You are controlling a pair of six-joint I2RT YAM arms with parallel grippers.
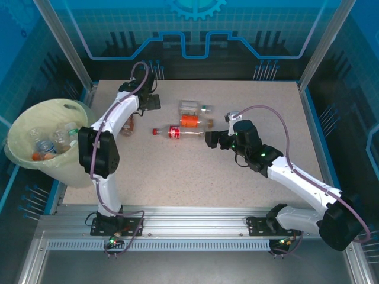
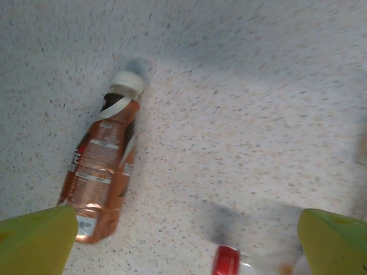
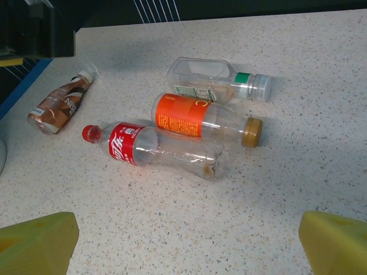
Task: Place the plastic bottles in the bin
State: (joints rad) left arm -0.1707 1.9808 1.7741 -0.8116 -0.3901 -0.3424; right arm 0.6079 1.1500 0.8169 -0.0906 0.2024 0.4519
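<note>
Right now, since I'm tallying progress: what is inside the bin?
The bin holds a few clear plastic bottles lying on its translucent liner. Anything beneath them is covered, so an exact count is not possible.

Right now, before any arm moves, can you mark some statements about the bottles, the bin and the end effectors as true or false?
1. The bin already holds some bottles. True.
2. The red-label bottle stands upright. False: it lies on its side on the table.
3. The right end effector grips the orange-label bottle. False: it is open and empty, apart from that bottle.
4. The brown bottle has a white cap. True.
5. The left end effector is shut. False: it is open and holds nothing.
</note>
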